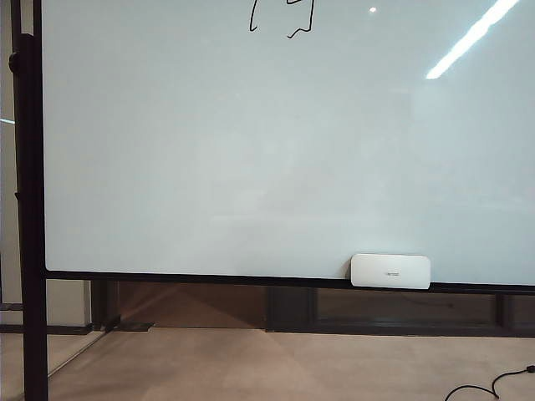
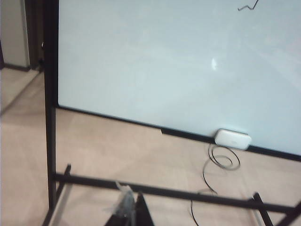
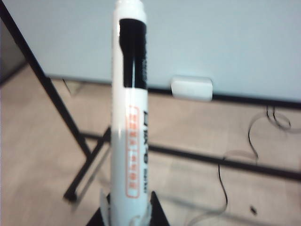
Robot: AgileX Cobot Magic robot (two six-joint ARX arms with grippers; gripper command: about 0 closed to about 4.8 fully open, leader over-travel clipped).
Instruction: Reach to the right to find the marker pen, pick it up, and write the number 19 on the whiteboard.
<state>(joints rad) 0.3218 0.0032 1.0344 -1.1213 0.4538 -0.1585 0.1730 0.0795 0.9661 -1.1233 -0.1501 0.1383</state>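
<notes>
The whiteboard (image 1: 251,150) fills the exterior view, and no arm shows there. Thin black strokes of the number 19 (image 1: 284,21) sit at its top edge, cut off by the frame; a bit of them (image 2: 248,6) also shows in the left wrist view. My right gripper (image 3: 129,207) is shut on the marker pen (image 3: 130,117), a white barrel with a black band and orange label, pointing toward the whiteboard (image 3: 211,37) from a distance. My left gripper (image 2: 131,207) is shut and holds nothing, well back from the whiteboard (image 2: 164,61).
A white eraser block (image 1: 390,271) rests on the board's bottom ledge, also seen as eraser (image 2: 232,139) and eraser (image 3: 192,88). A black stand post (image 1: 29,209) rises at the left. A floor bar (image 2: 164,190) and a coiled cable (image 2: 221,160) lie below the board.
</notes>
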